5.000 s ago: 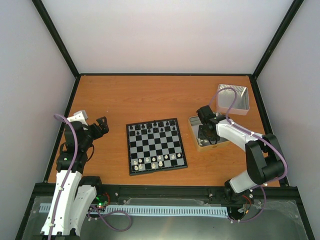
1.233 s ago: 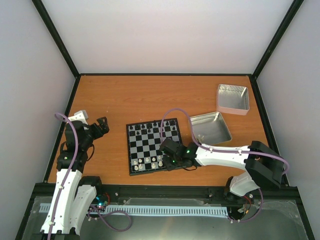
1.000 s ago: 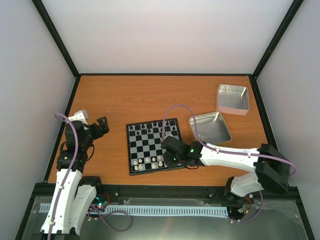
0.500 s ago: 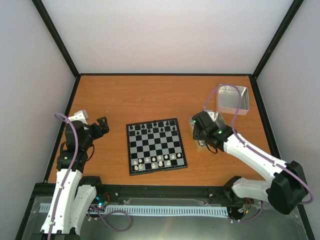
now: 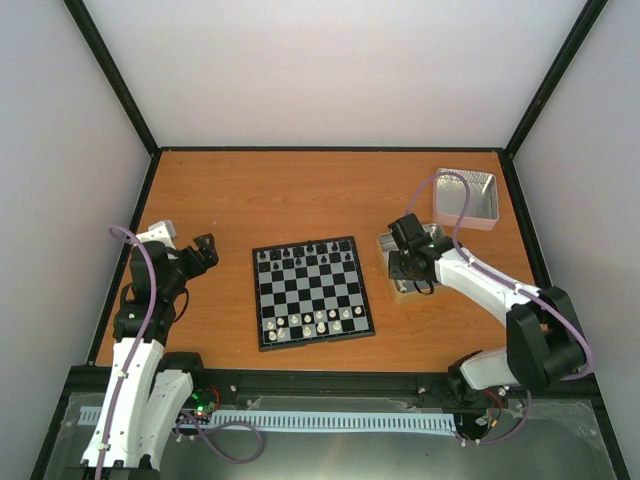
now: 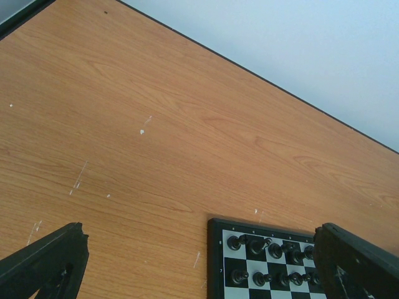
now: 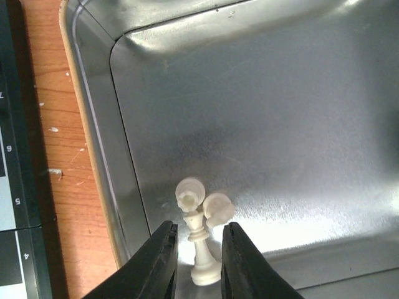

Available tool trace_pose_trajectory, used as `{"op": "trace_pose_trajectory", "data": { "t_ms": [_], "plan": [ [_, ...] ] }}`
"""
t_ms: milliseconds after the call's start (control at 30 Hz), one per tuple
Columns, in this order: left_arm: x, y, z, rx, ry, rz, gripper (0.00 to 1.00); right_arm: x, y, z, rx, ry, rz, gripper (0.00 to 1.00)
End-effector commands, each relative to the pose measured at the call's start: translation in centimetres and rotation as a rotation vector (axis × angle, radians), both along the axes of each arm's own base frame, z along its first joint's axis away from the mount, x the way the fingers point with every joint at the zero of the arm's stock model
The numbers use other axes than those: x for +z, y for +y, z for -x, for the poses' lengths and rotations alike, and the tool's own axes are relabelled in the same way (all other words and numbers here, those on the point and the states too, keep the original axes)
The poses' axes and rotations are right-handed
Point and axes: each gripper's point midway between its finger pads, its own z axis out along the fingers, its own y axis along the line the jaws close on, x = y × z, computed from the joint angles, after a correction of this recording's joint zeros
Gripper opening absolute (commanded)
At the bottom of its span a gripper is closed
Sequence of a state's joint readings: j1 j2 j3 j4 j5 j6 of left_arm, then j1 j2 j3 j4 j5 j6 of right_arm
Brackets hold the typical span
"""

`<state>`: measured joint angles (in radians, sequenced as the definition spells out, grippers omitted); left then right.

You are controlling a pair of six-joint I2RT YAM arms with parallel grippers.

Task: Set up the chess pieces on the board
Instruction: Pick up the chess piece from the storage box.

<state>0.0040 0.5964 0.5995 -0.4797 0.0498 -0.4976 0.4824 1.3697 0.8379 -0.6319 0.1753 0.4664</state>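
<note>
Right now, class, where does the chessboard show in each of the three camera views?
Top external: the board lies mid-table, between the two arms.
Left wrist: one corner of the board, carrying black pieces, sits at the bottom edge, right of centre.
Right wrist: only a strip of the board's frame and squares runs down the left edge.
Shared landmark: the orange wooden table.
</note>
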Motion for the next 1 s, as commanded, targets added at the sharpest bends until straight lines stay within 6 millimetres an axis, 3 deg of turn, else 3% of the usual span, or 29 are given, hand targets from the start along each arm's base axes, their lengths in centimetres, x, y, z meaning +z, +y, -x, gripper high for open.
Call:
{"op": "trace_pose_trajectory", "data": {
  "t_ms": [0,400,700,967],
  "plan": [
    [1.9,-0.1,-0.2,-0.012,-0.048,-0.011,1.00,-0.1,0.5,-1.5,0.013,-0.003,-0.009,0.22],
    [2.0,-0.1,-0.3,-0.008,-0.048,-0.010,1.00,-2.1,1.6,-2.4,0.045,0.055,-0.040,0.25],
    [1.9,-0.1,-0.3,-0.007,-0.047,-0.011,1.00,-3.2,0.4,-2.1,0.014,0.080,0.028,0.24],
    [2.0,0.0,-0.2,-0.005,-0.049,-0.012,1.00,-3.3,0.5,-2.5,0.023,0.071,0.028,0.14]
  ]
}}
